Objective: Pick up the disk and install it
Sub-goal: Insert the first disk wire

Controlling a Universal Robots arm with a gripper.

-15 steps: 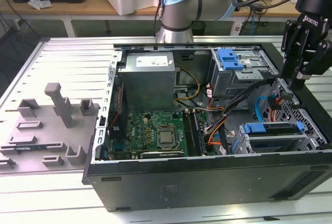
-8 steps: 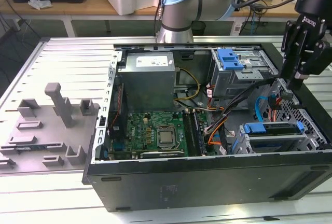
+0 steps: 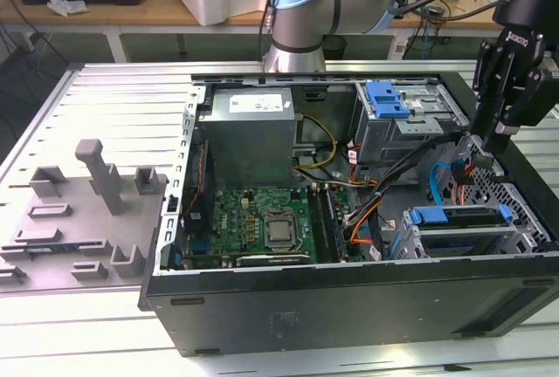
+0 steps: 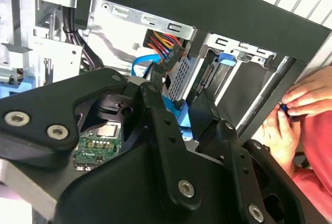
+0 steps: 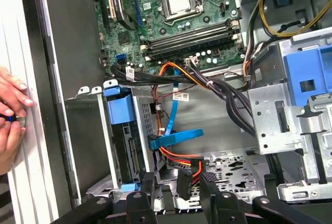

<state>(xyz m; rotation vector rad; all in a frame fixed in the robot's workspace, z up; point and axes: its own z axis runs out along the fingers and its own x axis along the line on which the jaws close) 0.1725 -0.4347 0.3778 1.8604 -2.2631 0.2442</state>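
Gripper (image 3: 489,146) near blue-handled disk (image 3: 467,215)

I count 1 arm (image 3: 301,10), mine, carrying 1 gripper (image 3: 491,143) with 2 fingers (image 5: 140,206). There is 1 slatted table (image 3: 113,106), and on it 1 open computer case (image 3: 349,307) and 1 grey fixture (image 3: 87,220). Inside the case I see 1 green motherboard (image 3: 249,215) with 1 processor socket (image 3: 279,230), and 1 power supply (image 3: 249,133). There are 2 drive cages: 1 grey cage (image 3: 397,133) and 1 lower cage (image 3: 463,242). I also count 1 blue bracket (image 3: 389,98), 1 disk (image 3: 458,218) and 1 flat blue cable (image 5: 176,136). In both wrist views I count 2 hands (image 5: 10,97), belonging to 1 person.
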